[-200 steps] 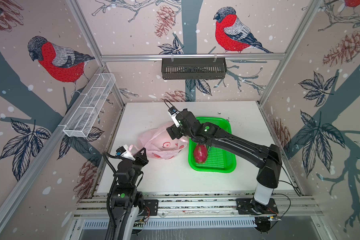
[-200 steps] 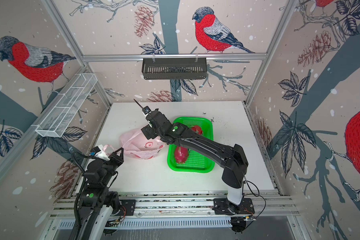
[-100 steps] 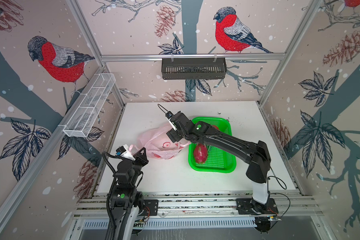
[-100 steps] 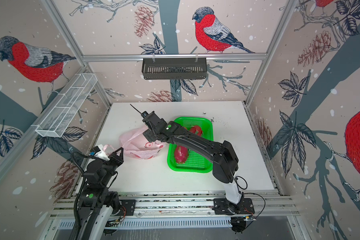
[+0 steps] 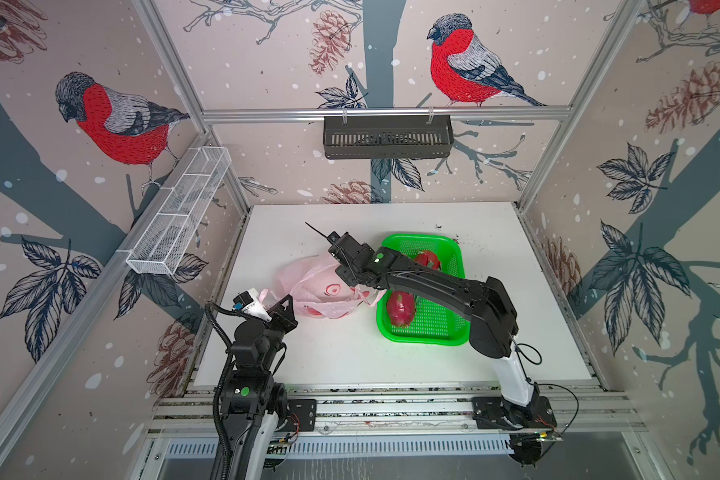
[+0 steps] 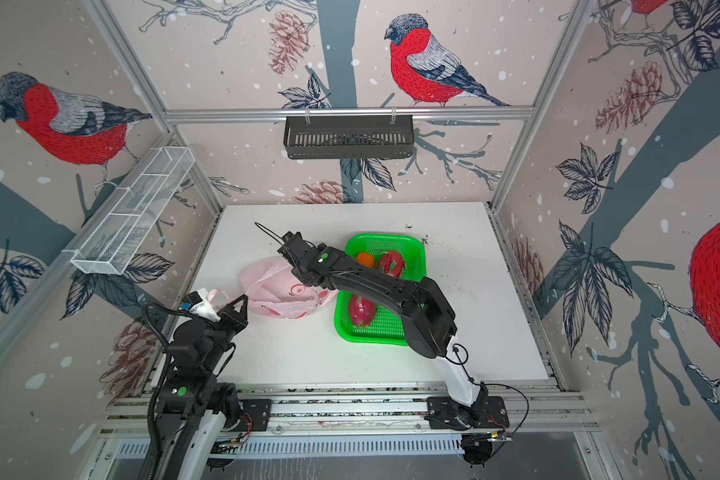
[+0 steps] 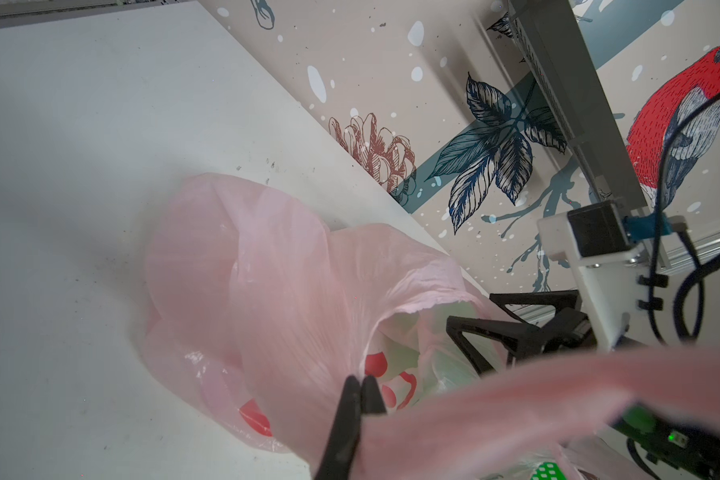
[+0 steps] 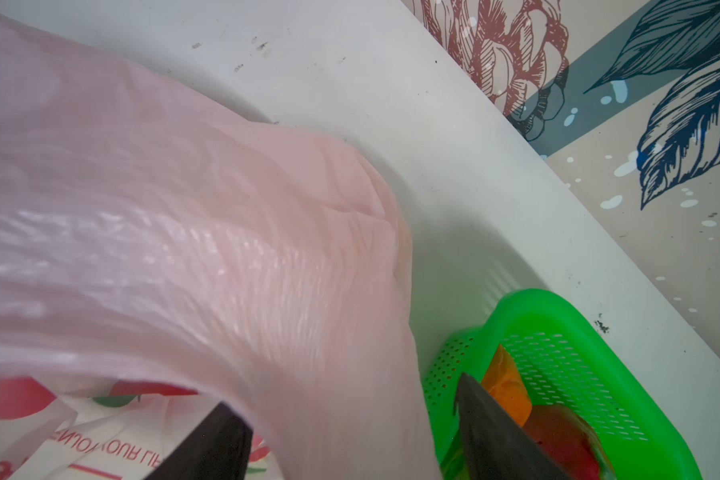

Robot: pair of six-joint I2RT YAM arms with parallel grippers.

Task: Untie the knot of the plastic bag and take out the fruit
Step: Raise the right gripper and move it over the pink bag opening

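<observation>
Pinching film of the plastic bag (image 7: 267,291), left gripper (image 7: 361,380) clenched, bag slumped on the white surface (image 5: 350,353) just beside the green basket (image 5: 416,238), right gripper (image 8: 341,390) spread wide astride the bag's rim, basket holding a near dragon fruit (image 5: 399,309), a far dragon fruit (image 6: 391,264) and an orange ball (image 6: 366,258)
</observation>
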